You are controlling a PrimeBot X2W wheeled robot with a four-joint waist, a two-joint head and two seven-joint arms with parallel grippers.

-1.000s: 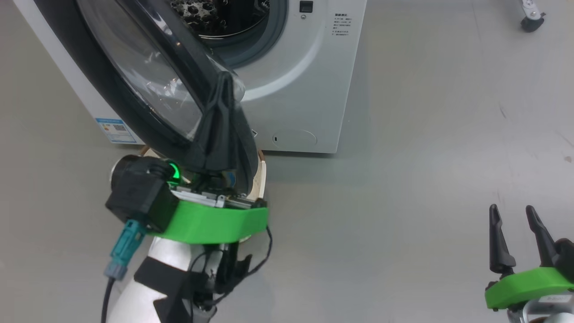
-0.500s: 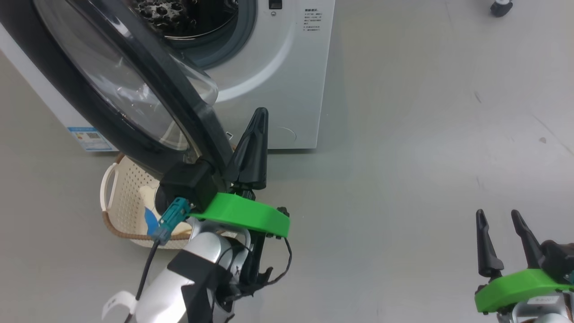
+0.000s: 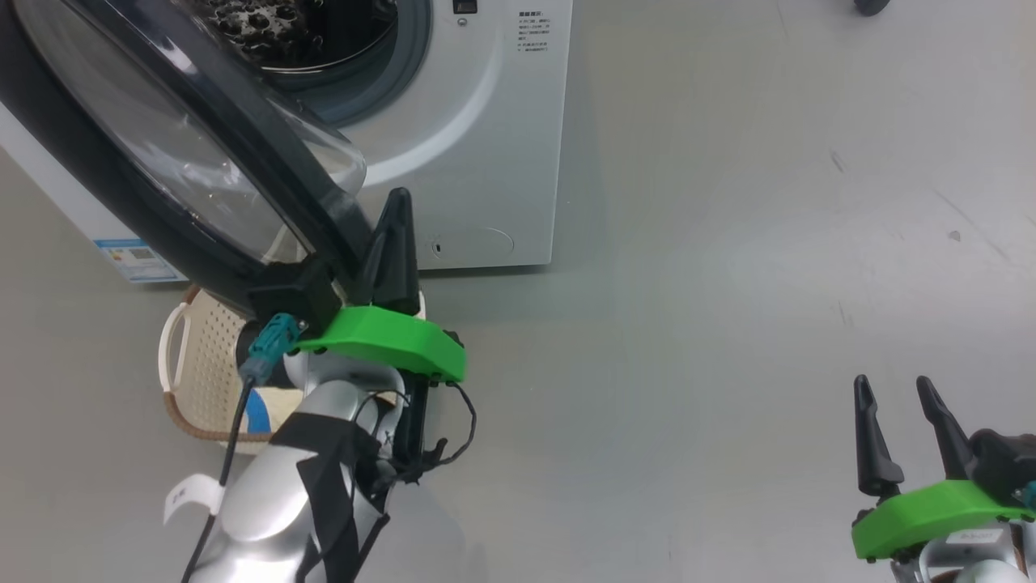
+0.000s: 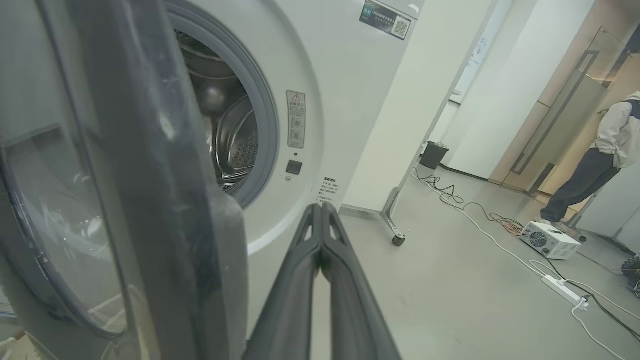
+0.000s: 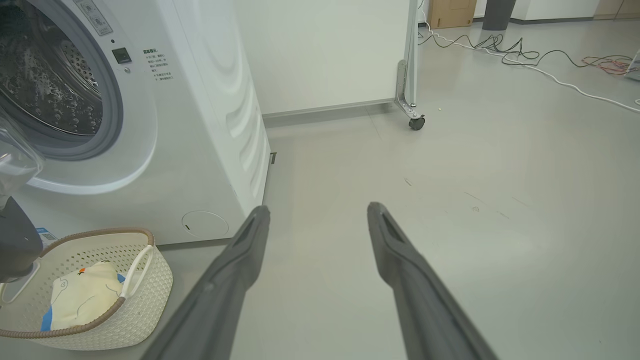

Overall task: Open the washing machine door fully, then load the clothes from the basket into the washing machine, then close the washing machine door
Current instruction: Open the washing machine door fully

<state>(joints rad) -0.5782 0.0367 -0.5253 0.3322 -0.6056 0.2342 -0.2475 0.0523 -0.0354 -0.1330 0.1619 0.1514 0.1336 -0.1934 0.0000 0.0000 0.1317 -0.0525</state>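
Observation:
The washing machine stands at the upper left, its steel drum exposed. The washing machine door, black-rimmed with a glass bowl, swings out toward me. My left gripper is shut with nothing in it, pointing up close beside the right side of the door's lower rim; whether it touches the rim is unclear. Below the door, the basket sits on the floor, partly hidden by my left arm. In it lie the cream clothes. Far right, my right gripper stands open and empty.
Bare grey floor stretches right of the machine. A wheeled panel's caster stands behind it. Cables, a power strip and a small white box lie further off. A person stands by a glass door.
The head camera has moved, shifting the whole picture left. My shut left gripper has come off the front of the door's lower rim to its right side. More of the basket shows.

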